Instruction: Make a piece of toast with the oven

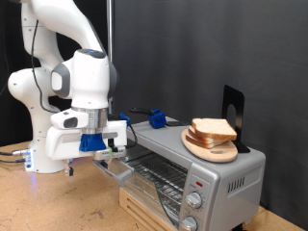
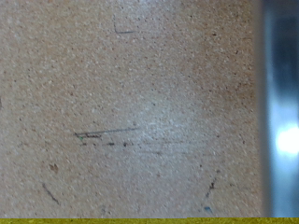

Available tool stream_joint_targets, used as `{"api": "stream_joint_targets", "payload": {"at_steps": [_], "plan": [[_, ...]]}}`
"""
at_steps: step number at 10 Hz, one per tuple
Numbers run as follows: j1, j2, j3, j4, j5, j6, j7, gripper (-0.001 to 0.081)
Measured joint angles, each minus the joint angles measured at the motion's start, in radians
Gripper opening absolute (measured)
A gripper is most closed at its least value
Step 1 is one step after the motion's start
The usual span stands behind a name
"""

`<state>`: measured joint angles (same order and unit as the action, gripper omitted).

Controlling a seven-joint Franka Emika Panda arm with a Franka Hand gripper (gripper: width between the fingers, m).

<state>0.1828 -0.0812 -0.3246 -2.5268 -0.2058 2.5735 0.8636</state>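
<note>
The silver oven (image 1: 226, 178) stands at the exterior view's lower right. Its glass door (image 1: 115, 166) hangs open towards the exterior view's left, baring the wire rack (image 1: 159, 178). My gripper (image 1: 101, 146), with a blue block on its housing, has one finger at the door's handle, and nothing shows between the fingers. The piece of toast is out of view as a single slice; only piled slices (image 1: 214, 130) lie on a round wooden plate (image 1: 197, 146) on the oven's top. In the wrist view I see bare tabletop (image 2: 121, 112) and a blurred shiny metal strip (image 2: 280, 112), with no fingers showing.
A blue object (image 1: 154, 118) and a black upright stand (image 1: 234, 108) sit on the oven's top. Two round knobs (image 1: 198, 200) are on its front. The oven rests on a wooden base (image 1: 144, 207). A black curtain backs the scene.
</note>
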Motion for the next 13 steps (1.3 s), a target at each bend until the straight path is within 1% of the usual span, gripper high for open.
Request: {"api": "stream_joint_targets", "payload": {"at_steps": [1, 2, 3, 4, 5, 6, 8, 11, 13], "plan": [[0.001, 0.004, -0.002, 0.000, 0.052, 0.031, -0.039, 0.0808], [0.004, 0.003, -0.002, 0.003, 0.122, 0.036, -0.093, 0.0808], [0.008, -0.001, -0.001, 0.010, 0.171, 0.026, -0.136, 0.0808], [0.010, -0.007, 0.001, 0.017, 0.186, 0.009, -0.150, 0.0808], [0.010, -0.011, 0.004, 0.021, 0.180, -0.005, -0.149, 0.0808], [0.009, -0.012, 0.006, 0.023, 0.153, -0.016, -0.136, 0.0808], [0.004, -0.008, 0.008, 0.023, 0.033, -0.036, -0.046, 0.0808], [-0.011, 0.007, 0.008, 0.026, -0.108, -0.041, 0.055, 0.0808], [-0.019, 0.018, 0.006, 0.027, -0.160, -0.042, 0.092, 0.0808]]}}
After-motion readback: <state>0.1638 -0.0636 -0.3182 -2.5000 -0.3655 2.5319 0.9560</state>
